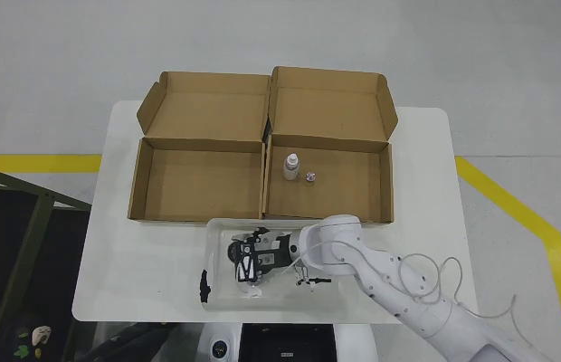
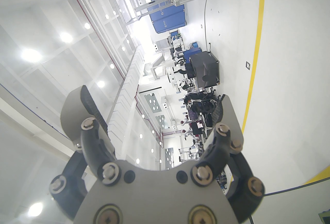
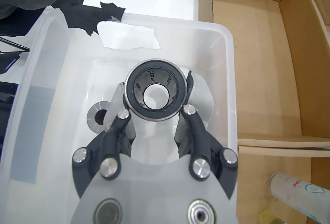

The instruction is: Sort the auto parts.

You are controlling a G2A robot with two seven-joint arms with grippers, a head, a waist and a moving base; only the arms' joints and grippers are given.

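Here, a white table [image 1: 109,235] carries a left box [image 1: 197,185] and a right box [image 1: 353,185] across the top view's upper middle. A clear bin [image 1: 217,262] sits just below them at lower centre. The left gripper [image 2: 153,94] is spread wide and grips nothing. Inside the bin, the right gripper [image 3: 156,85] clamps a cylindrical bearing [image 3: 156,113] near a small metal disc [image 3: 92,109].

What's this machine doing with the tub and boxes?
The right gripper has its fingers shut on a metal bearing in the clear bin, where a metal ring lies. Two open boxes stand behind it; one holds a small bottle. The left gripper is open and empty.
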